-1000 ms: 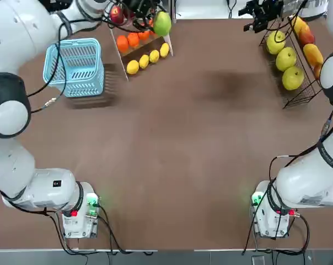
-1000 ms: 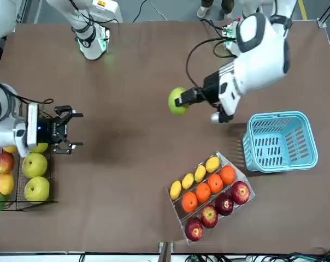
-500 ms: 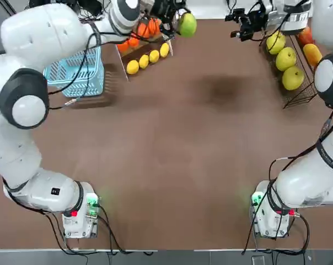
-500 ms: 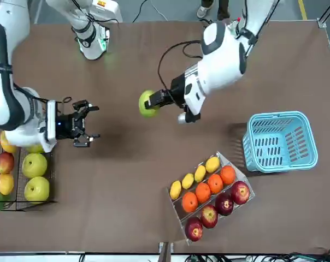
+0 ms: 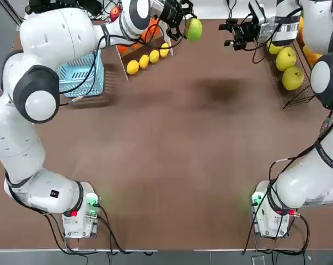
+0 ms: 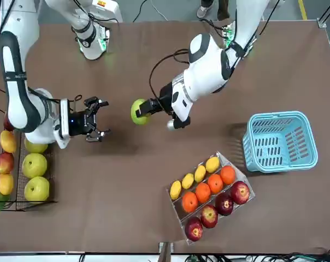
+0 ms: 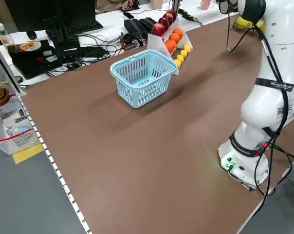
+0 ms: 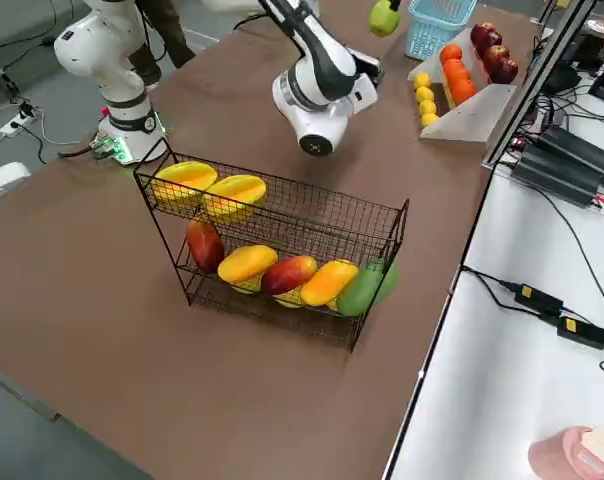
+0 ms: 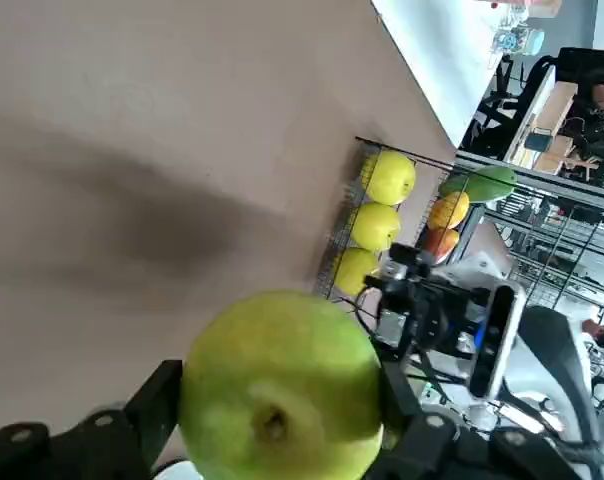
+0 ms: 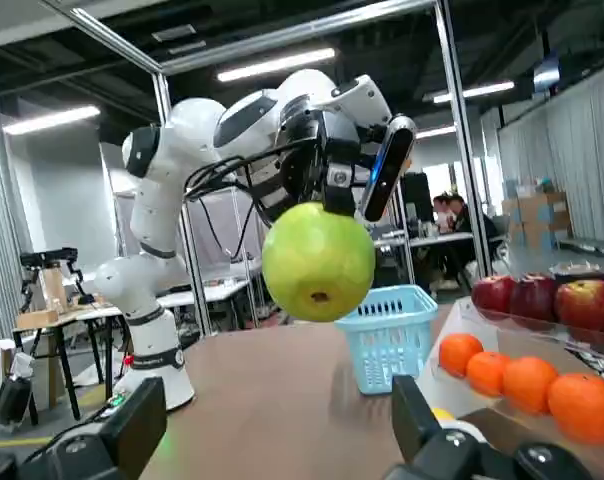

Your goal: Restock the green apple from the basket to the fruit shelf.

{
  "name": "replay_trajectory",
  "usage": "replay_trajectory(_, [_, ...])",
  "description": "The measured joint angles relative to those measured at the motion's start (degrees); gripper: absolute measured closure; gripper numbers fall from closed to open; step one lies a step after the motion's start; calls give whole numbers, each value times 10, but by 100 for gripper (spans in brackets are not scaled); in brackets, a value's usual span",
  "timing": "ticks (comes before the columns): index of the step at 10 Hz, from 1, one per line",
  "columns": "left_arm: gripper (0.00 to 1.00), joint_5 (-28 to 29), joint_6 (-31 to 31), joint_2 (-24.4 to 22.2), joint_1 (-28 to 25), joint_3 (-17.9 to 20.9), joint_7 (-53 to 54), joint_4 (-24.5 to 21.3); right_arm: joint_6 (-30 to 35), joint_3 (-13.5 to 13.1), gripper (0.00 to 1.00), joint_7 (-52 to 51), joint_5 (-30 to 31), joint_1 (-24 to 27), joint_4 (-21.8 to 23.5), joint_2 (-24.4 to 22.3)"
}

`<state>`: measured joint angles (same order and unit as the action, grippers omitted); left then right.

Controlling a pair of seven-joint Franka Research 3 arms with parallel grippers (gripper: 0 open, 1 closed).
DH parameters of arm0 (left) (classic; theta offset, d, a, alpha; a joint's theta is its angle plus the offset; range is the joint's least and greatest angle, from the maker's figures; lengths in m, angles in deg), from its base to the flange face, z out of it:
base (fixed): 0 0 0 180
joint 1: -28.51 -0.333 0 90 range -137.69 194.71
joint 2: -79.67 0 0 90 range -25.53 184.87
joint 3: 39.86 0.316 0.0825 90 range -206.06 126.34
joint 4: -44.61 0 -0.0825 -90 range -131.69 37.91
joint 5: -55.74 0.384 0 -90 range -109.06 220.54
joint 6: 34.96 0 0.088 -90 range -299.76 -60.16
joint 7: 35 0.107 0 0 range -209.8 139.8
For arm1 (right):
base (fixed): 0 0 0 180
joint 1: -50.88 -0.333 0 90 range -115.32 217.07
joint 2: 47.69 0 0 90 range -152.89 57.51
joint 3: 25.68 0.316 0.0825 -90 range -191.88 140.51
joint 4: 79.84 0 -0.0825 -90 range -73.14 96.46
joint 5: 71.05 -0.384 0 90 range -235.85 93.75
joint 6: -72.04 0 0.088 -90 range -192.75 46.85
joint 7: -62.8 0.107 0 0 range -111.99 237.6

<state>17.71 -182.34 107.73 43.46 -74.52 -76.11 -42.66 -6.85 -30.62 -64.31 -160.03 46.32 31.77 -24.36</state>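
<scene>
- Front view: left gripper (image 6: 145, 107) clenched on the green apple (image 6: 139, 111), held up above the brown table (image 6: 154, 180), well clear of the surface.
- Apple out at the gripper's tip, on the side facing the other arm; seen in the left wrist view (image 9: 280, 391) pinched between the two fingers (image 9: 150, 412), stem dimple toward the camera.
- Light blue basket (image 5: 78, 69) well behind the left gripper (image 5: 180, 16), back along its arm, standing upright on the table.
- Clear tiered stand (image 6: 211, 194) of red apples, oranges and lemons just beside the basket (image 6: 280, 143), off to the side of the left gripper's wrist.
- Right gripper (image 6: 98, 119) spread wide and holding nothing, fingers pointed at the apple, near it but apart, with bare table between the two.
- Right wrist view: apple (image 10: 318, 261) dead ahead of the spread fingers (image 10: 130, 430), gripped from above by the other arm, with the basket (image 10: 391, 337) behind it.
- Black wire fruit shelf (image 5: 299, 63) just behind the right gripper (image 5: 236, 34), close by its wrist; yellow-green fruit in a row on the upper tier, yellow and red-orange fruit on the lower one (image 8: 282, 240).
- Apple (image 5: 193, 28) well apart from the shelf (image 6: 23, 174), the right gripper lying between them.
</scene>
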Motion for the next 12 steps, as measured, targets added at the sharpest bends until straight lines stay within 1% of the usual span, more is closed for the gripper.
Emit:
replay_trajectory(1, [16, 1, -6, 4, 8, 1, -7, 8, 6, 0, 0, -11, -6, -1, 0, 9])
replay_trajectory(3, [16, 9, -21, 13, 36, 16, -20, 17, 18, 1, 0, -30, -39, -13, 2, 21])
replay_trajectory(5, [16, 15, -49, 24, 88, 57, -27, 19, 29, 1, 0, -43, -77, -38, 13, 28])
replay_trajectory(7, [16, 15, -63, 32, 134, 100, -37, 23, 29, 5, 0, -63, -87, -47, 24, 29])
replay_trajectory(9, [16, 15, -64, 38, 144, 111, -46, 37, 29, 5, 0, -76, -91, -46, 26, 31])
replay_trajectory(12, [16, 15, -64, 39, 148, 113, -52, 43, 29, 13, 0, -102, -133, -47, 28, 41])
